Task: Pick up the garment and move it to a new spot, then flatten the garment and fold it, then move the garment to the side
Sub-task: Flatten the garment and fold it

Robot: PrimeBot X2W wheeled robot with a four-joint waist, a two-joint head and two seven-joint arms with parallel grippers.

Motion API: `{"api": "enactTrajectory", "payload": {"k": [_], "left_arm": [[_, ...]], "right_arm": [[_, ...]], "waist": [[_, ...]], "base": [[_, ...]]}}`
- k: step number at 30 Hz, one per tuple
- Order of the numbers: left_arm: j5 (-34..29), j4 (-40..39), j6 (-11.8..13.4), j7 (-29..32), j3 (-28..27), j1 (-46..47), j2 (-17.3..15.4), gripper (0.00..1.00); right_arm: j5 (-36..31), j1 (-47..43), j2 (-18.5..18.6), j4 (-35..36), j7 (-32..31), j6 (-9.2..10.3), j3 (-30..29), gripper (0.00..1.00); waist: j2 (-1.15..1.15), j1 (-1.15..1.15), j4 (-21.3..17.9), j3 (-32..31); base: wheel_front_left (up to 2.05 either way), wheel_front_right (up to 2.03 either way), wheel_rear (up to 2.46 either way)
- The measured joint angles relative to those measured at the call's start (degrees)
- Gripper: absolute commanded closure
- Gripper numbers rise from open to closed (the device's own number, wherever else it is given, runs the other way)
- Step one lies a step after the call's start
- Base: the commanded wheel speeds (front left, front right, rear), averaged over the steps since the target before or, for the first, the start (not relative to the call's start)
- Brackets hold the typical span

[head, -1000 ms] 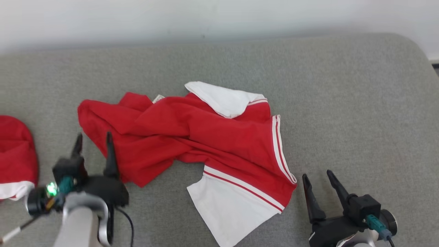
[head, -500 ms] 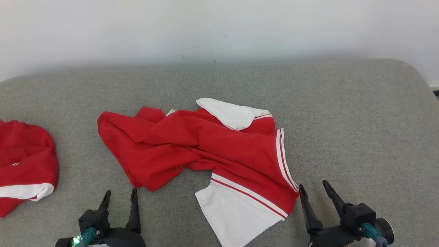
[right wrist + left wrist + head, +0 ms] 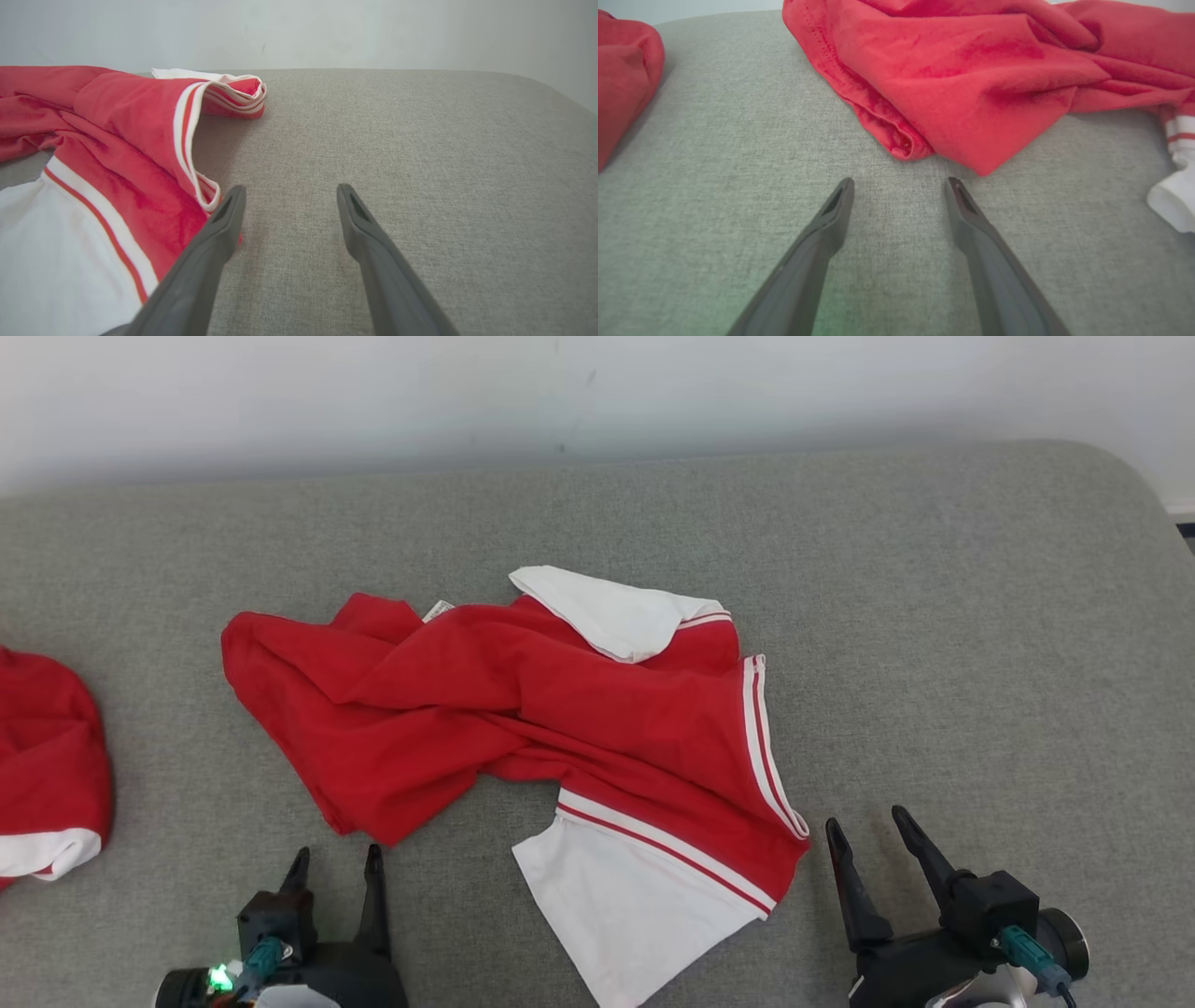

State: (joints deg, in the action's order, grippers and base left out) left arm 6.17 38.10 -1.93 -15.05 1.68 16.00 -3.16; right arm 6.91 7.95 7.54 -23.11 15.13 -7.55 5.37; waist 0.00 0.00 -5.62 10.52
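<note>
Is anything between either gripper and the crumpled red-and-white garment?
Nothing visible. Bare grey upholstered surface separates the open left gripper from the crumpled red-and-white garment; the open right gripper sits beside its striped hem corner. A second red garment lies far left, off both paths.

Garment, centre: red; white panels; red-and-white striped trim.
Second garment, left edge: red, white band.
Surface: grey weave.
Wall: off-white.
Left gripper, right gripper: black; teal plugs; green light on left.
</note>
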Motion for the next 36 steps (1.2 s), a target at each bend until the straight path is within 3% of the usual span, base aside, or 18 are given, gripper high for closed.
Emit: {"api": "enactTrajectory", "payload": {"k": [10,14,15,16,26,36], "left_arm": [[-2.6,-3.4,1.8,0.0,-0.9,1.7,0.0,0.00],[-2.7,-4.3,1.3,0.0,-0.9,1.7,0.1,0.00],[-2.7,-4.3,1.3,0.0,-0.9,1.7,0.1,0.65],[-2.7,-4.0,0.6,0.0,-0.7,1.6,0.1,1.00],[-2.1,-3.3,-1.1,0.0,-0.5,1.2,0.2,1.00],[-2.8,-10.5,-2.3,0.0,1.2,-3.2,0.2,1.00]], "right_arm": [[0.0,0.7,0.2,0.5,0.0,0.00,-0.4,0.00],[0.0,1.3,0.0,0.3,0.0,0.00,-0.3,0.00],[0.0,1.3,0.0,0.3,0.0,0.00,-0.3,0.00],[0.0,1.4,-0.3,0.3,0.0,0.00,-0.3,0.00],[0.0,1.3,-0.5,-0.3,0.0,0.00,-0.2,0.00],[0.5,-1.7,-2.2,-1.7,0.0,0.00,-0.5,0.00]], "waist": [[0.00,0.00,-0.5,2.3],[0.00,0.00,-0.3,2.8],[0.00,0.00,-0.3,2.8],[0.00,0.00,-0.2,2.8],[0.00,0.00,0.8,1.4],[0.00,0.00,3.5,-3.7]], "base": [[0.00,0.00,0.00],[0.00,0.00,0.00],[0.00,0.00,0.00],[0.00,0.00,0.00],[0.00,0.00,0.00],[0.00,0.00,0.00]]}}
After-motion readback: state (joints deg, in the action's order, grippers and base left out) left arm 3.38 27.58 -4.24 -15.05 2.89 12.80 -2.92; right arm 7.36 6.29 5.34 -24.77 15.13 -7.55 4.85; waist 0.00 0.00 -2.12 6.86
